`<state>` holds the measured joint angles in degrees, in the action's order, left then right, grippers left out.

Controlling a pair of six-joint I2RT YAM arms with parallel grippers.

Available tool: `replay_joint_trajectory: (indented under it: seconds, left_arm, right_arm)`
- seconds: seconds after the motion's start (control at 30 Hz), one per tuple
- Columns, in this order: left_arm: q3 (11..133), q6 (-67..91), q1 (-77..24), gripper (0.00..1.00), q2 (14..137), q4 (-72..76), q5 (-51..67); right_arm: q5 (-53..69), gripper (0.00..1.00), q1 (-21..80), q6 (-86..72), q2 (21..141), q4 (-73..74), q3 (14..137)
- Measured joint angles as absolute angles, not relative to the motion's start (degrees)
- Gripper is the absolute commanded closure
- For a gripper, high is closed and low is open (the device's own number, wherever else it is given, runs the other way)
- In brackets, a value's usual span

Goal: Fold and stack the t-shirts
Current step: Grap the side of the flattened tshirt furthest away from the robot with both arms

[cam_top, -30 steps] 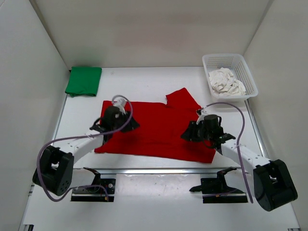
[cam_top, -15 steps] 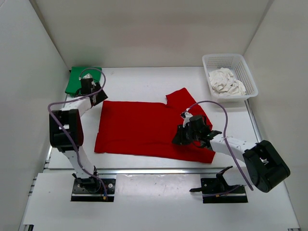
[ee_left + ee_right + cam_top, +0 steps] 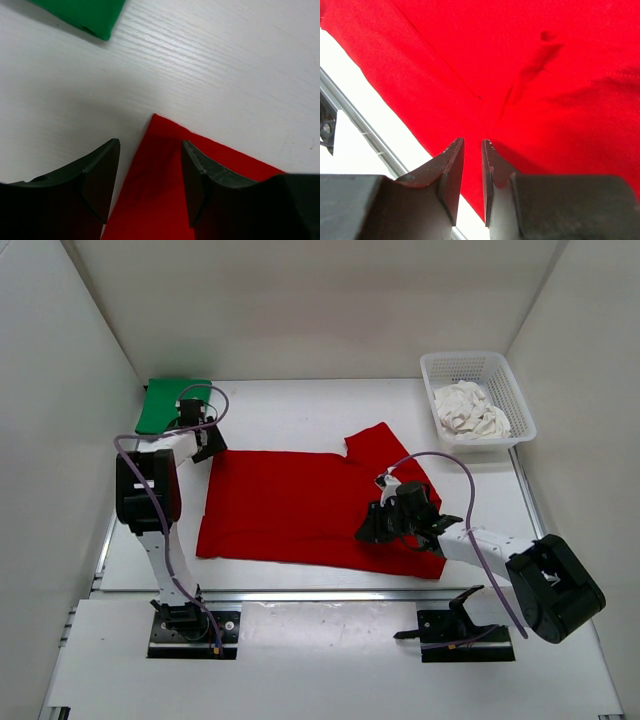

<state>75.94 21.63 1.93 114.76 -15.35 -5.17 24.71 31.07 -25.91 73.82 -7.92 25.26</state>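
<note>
On the table (image 3: 300, 410), the red shirt (image 3: 310, 510) lies spread flat at centre, 1 sleeve pointing toward the far right. The green shirt (image 3: 172, 405) sits folded at the far-left corner. The off-white shirt (image 3: 468, 410) is crumpled in the basket (image 3: 460, 357) at far right.

The left gripper (image 3: 150, 180) hovers over the red shirt's far-left corner with its jaws apart, 1 on each side of the cloth's point and nothing between them gripped. The right gripper (image 3: 472, 150) is low over the shirt's near-right part, close to the near hem. Its jaws are almost together, with only a slit showing. Creases run toward the tips, but whether they pinch any cloth cannot be told.

By the look of it, 1 of 3 shirts is done and folding of the 2nd is only starting, at the stage of taking hold. The next move likely calls for the left jaws to drop and close on that corner. The right needs a sure pinch before both lift and carry an edge across.
</note>
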Motion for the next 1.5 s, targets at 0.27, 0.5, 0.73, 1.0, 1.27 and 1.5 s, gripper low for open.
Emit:
replay_joint_trajectory:
  seconds: [0.27,0.5,0.73,1.0,1.27,1.5]
  left_arm:
    - [82.4,20.4,0.8,0.49,118.5,-19.1,-6.9]
    - [83.0,19.9,0.9,0.52,119.3,-20.9,-7.1]
    - [86.8,18.9,-0.9,0.69,121.4,-23.8,-8.1]
    - [86.6,19.1,-1.4,0.97,121.5,-23.6,-8.1]
    - [82.6,19.7,-0.6,1.00,119.3,-20.0,-6.6]
    - [79.0,21.3,-0.6,1.00,116.8,-17.9,-3.6]
  right_arm:
    - [25.6,0.81,30.6,-26.2,72.5,-8.3,25.1]
    - [26.4,0.80,28.2,-26.5,69.1,-8.3,25.0]
    - [27.1,0.80,25.8,-26.7,66.4,-8.2,25.1]
    - [27.0,0.78,23.2,-27.5,69.8,-10.6,30.0]
    - [21.3,0.77,14.9,-25.3,90.9,-11.0,48.4]
    - [11.7,0.73,10.1,-21.1,109.1,-5.4,71.2]
